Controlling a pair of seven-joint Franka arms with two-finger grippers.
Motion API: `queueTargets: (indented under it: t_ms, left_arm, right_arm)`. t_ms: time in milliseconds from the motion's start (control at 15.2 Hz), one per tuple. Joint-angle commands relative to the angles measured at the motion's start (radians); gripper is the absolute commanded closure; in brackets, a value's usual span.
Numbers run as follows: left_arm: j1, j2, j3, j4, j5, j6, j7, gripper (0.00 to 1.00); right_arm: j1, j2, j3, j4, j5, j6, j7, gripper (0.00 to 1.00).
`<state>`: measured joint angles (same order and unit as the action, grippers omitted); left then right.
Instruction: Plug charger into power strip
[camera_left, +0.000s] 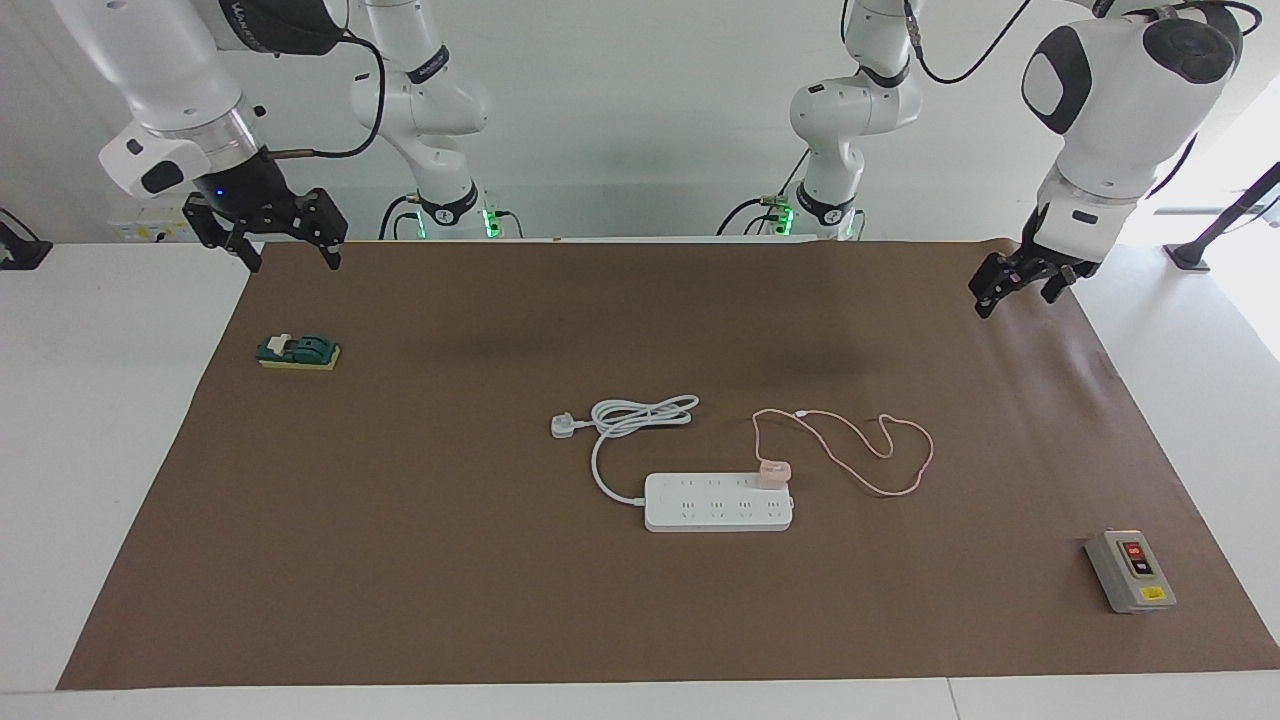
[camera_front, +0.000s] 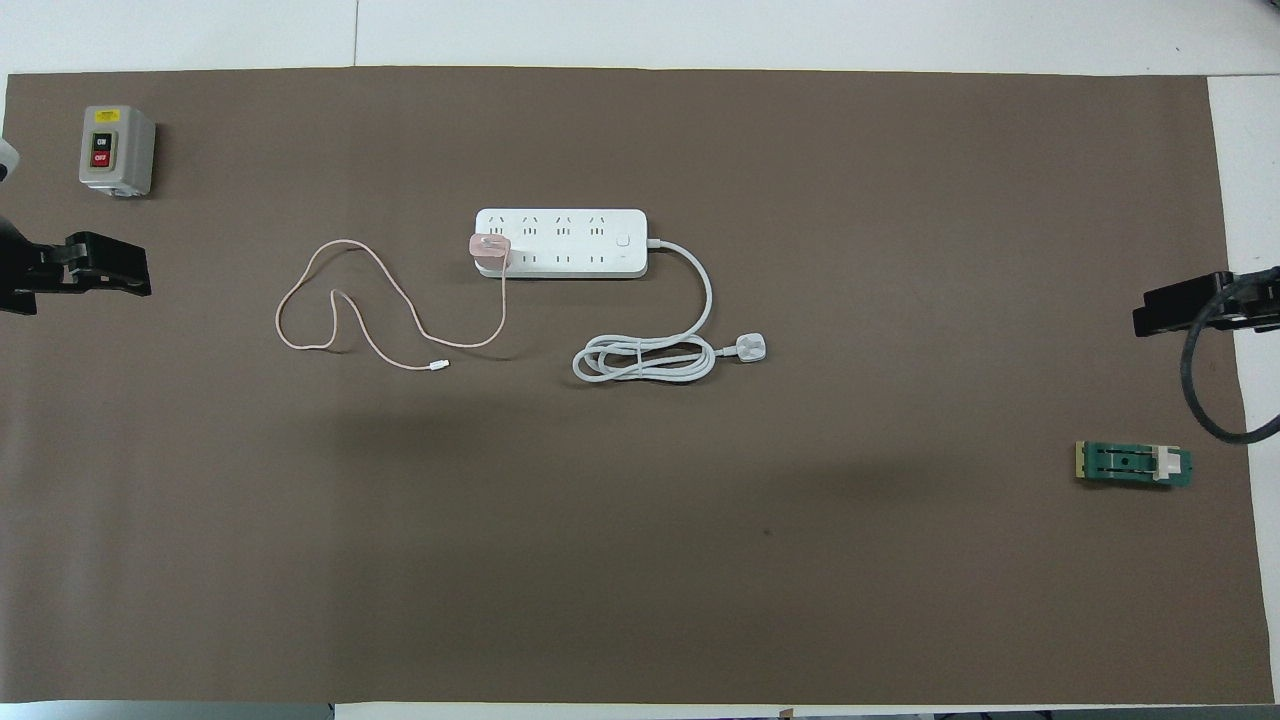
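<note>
The white power strip (camera_left: 700, 505) (camera_front: 580, 245) lies flat near the middle of the brown mat. The pale pink charger (camera_left: 773, 470) (camera_front: 490, 250) sits upright on the strip's end socket, at the end toward the left arm, in the row nearer the robots. Its thin pink cable (camera_left: 900, 470) (camera_front: 330, 300) loops loosely over the mat toward the left arm's end. My left gripper (camera_left: 1015, 298) (camera_front: 140, 275) hangs open and empty over the mat's edge at that end. My right gripper (camera_left: 294, 262) (camera_front: 1145, 318) hangs open and empty over the mat's other edge.
The strip's thick white cord is coiled nearer the robots and ends in a white three-pin plug (camera_left: 565, 425) (camera_front: 750, 347). A grey box with red and black buttons (camera_left: 1130, 570) (camera_front: 117, 150) stands at the left arm's end. A small green block (camera_left: 298, 352) (camera_front: 1133, 464) lies under the right gripper's side.
</note>
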<state>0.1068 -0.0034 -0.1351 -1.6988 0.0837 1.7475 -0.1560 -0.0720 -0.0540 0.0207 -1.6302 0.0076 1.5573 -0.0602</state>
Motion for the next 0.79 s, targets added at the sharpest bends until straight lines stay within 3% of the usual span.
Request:
queueTargets:
  t_ms: [0, 461, 724]
  left_arm:
    - [-0.102, -0.026, 0.094, -0.001, 0.007, -0.019, 0.003, 0.00]
    - [-0.157, -0.043, 0.103, -0.028, -0.004, -0.068, 0.013, 0.00]
    - [-0.157, -0.067, 0.103, -0.042, -0.079, -0.080, 0.075, 0.00]
  right_arm:
    - [-0.012, -0.020, 0.008, -0.019, 0.017, -0.009, 0.011, 0.00]
    - [-0.014, -0.021, 0.007, -0.019, 0.017, -0.009, 0.011, 0.00]
    - [-0.012, -0.021, 0.007, -0.019, 0.017, -0.009, 0.011, 0.00]
